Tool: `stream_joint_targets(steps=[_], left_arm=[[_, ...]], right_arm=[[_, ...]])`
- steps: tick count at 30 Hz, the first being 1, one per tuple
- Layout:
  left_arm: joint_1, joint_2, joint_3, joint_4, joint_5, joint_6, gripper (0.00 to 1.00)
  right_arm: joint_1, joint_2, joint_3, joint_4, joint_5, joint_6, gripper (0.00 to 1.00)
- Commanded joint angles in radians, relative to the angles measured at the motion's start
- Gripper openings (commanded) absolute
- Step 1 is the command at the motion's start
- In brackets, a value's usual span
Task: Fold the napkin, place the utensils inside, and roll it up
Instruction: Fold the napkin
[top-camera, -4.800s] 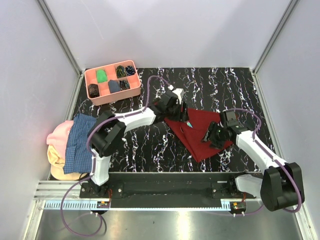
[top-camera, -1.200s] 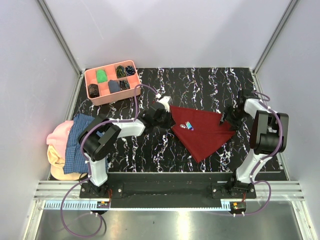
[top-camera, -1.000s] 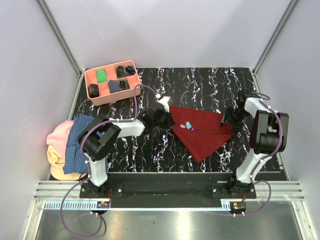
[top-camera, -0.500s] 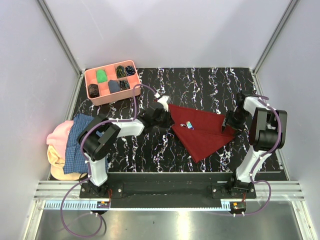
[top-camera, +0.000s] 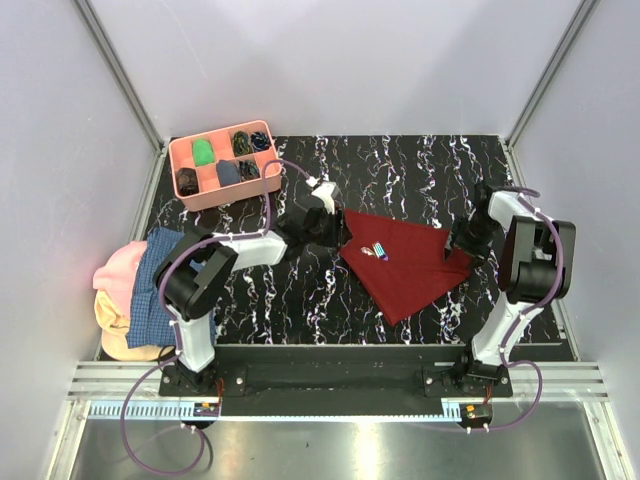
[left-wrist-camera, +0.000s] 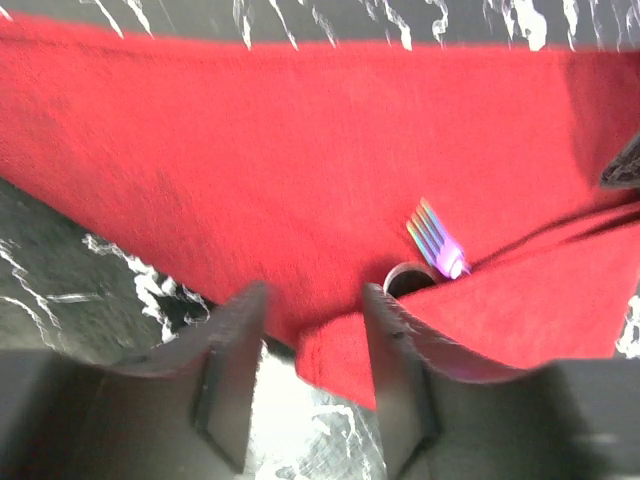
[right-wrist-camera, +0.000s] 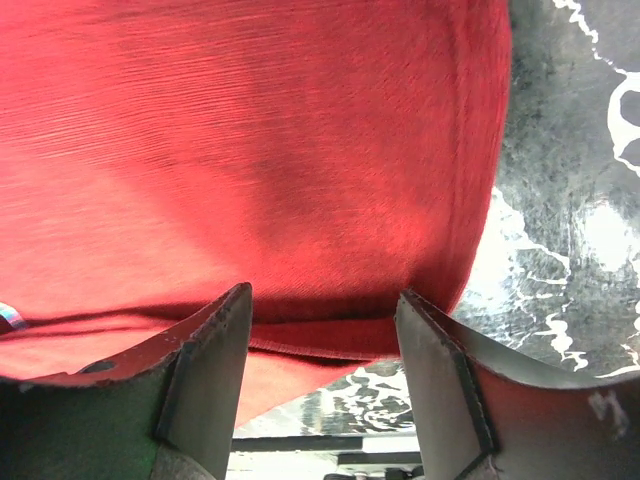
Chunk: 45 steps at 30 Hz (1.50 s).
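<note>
Napkin (top-camera: 405, 262) lies folded in a triangle on the worktop, its long edge running between the arms. Left gripper (top-camera: 336, 230) is spread at the left corner, right gripper (top-camera: 463, 243) spread over the right corner; neither pinches. Utensils (top-camera: 379, 251) poke from the fold, nearer the left gripper.

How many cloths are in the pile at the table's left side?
3: pink cloth at the far left, blue checked cloth draped on its right, yellowish cloth underneath, nearest the arms; more may be hidden.
</note>
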Motion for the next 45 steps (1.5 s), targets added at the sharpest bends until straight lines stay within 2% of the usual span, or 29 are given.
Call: stream_joint_targets(steps=[1, 2, 5, 12, 22, 27, 34, 37, 40, 41, 44, 45], left_arm=[[0.025, -0.029, 0.070, 0.001, -0.036, 0.031, 0.54], [0.035, -0.030, 0.074, -0.002, -0.039, 0.029, 0.59], [0.062, -0.044, 0.061, -0.019, -0.059, 0.022, 0.63], [0.157, -0.027, 0.028, -0.019, -0.062, -0.096, 0.61], [0.228, 0.123, 0.115, 0.006, -0.068, -0.244, 0.53], [0.242, 0.203, 0.158, 0.033, -0.034, -0.287, 0.53], [0.275, 0.255, 0.141, 0.125, 0.003, -0.348, 0.53], [0.283, 0.267, 0.138, 0.170, 0.013, -0.356, 0.49], [0.283, 0.281, 0.147, 0.214, 0.046, -0.345, 0.34], [0.283, 0.286, 0.149, 0.230, 0.073, -0.344, 0.25], [0.283, 0.283, 0.146, 0.282, 0.110, -0.334, 0.09], [0.283, 0.278, 0.137, 0.297, 0.115, -0.330, 0.00]], right_arm=[[-0.004, -0.140, 0.060, 0.009, -0.071, 0.006, 0.68], [-0.004, -0.161, 0.064, 0.014, -0.079, 0.011, 0.68], [-0.003, -0.252, 0.054, 0.032, -0.122, 0.017, 0.68], [0.083, -0.462, -0.084, 0.132, -0.271, 0.085, 0.68], [0.154, -0.565, -0.253, 0.207, -0.343, 0.163, 0.66], [0.152, -0.579, -0.281, 0.211, -0.364, 0.169, 0.66], [0.178, -0.582, -0.287, 0.211, -0.375, 0.172, 0.66], [0.189, -0.572, -0.287, 0.213, -0.387, 0.166, 0.65], [0.233, -0.565, -0.293, 0.216, -0.395, 0.167, 0.65], [0.248, -0.559, -0.295, 0.219, -0.398, 0.172, 0.65], [0.327, -0.540, -0.315, 0.253, -0.421, 0.215, 0.64], [0.353, -0.536, -0.328, 0.279, -0.426, 0.229, 0.63]])
